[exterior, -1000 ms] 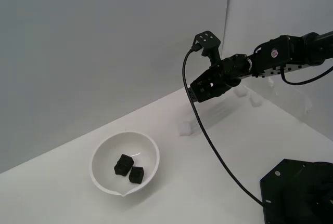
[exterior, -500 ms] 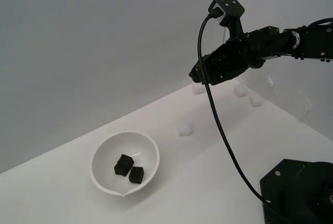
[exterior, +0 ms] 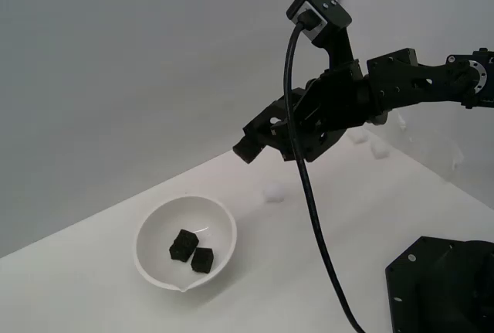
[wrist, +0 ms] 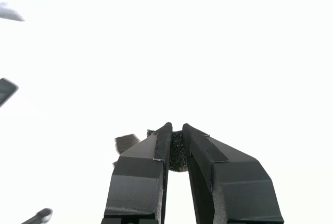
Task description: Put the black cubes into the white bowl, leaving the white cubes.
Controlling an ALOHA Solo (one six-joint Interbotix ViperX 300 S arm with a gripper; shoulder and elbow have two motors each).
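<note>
Two black cubes (exterior: 191, 249) in upright white bowl (exterior: 150, 259), hand (exterior: 248, 147) clamped on third cube (wrist: 177, 151).

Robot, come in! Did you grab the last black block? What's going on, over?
Gripper shut on small matte black cube, up in the air. Two black cubes lie in round glossy white bowl. Nothing seen between gripper and bowl.

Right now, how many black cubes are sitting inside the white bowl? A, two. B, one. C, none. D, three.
A: the exterior view shows two black cubes lying in the white bowl, while the wrist view shows a third dark cube pinched between the fingers of the end effector, which is in the air off to the bowl's right in the exterior view.
</note>
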